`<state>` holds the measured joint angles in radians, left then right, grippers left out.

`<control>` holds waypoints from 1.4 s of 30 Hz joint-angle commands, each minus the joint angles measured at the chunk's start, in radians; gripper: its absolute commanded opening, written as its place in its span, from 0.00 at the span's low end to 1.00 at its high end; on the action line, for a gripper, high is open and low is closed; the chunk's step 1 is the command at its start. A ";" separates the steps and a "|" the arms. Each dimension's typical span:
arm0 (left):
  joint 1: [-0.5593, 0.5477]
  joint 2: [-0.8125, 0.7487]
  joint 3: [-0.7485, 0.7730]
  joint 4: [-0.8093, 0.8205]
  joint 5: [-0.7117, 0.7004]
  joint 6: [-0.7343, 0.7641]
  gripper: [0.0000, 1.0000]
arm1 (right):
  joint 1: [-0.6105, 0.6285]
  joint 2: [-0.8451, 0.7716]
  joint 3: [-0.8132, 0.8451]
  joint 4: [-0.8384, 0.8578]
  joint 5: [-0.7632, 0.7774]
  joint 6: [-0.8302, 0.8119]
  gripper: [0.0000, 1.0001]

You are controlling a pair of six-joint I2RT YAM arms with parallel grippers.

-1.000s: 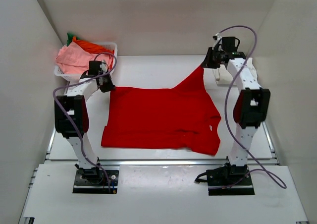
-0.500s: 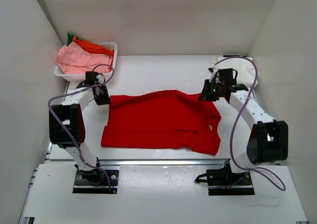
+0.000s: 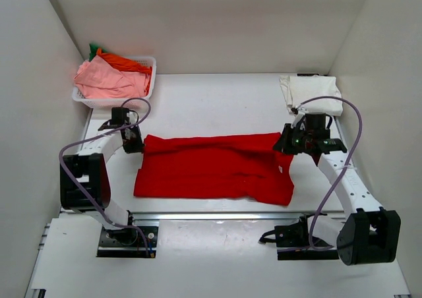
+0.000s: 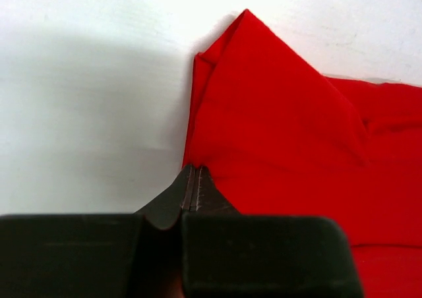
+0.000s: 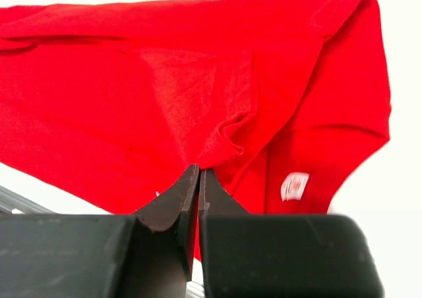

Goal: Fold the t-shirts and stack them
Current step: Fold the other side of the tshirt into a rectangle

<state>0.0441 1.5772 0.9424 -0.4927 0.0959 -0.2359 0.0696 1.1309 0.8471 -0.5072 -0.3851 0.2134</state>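
Red cloth fills both wrist views: the red t-shirt [image 3: 211,169] lies across the middle of the table [image 3: 217,100], and I have both claws pinched on it. The left gripper [image 3: 134,140] is clamped on its far left corner, the jaws pressed together on a fold of fabric. The right gripper [image 3: 288,143] bites the far right corner in the same way, just above the small white label [image 5: 294,186].

A second ago the right arm held its corner high toward the far right, with the cloth stretched up like a tent. Now both arms have drawn the far edge down and toward the near side, so the shirt is a shallower, wider band than before. I judge this to be the first lengthwise fold, about half laid; the held edge sits low but has not reached the near hem.

The cream-white t-shirt [image 3: 313,87] lies folded in the far right corner. The basket [image 3: 150,64] at far left holds the pink t-shirt [image 3: 105,80], the orange t-shirt [image 3: 125,62] and a green t-shirt [image 3: 93,49]. Most of the job is ahead of me.
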 commanded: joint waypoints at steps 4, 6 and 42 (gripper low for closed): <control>0.025 -0.117 -0.027 -0.020 -0.061 0.023 0.00 | -0.001 -0.089 -0.045 -0.017 -0.014 0.007 0.00; 0.026 -0.131 -0.022 -0.030 -0.059 0.024 0.00 | -0.024 -0.105 -0.043 -0.019 -0.017 0.004 0.00; -0.030 -0.304 -0.186 -0.126 -0.088 -0.009 0.00 | -0.042 -0.253 -0.157 -0.120 -0.014 -0.034 0.00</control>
<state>0.0166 1.2972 0.7681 -0.6193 0.0322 -0.2340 0.0208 0.9092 0.7132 -0.6312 -0.4007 0.1974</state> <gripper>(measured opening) 0.029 0.005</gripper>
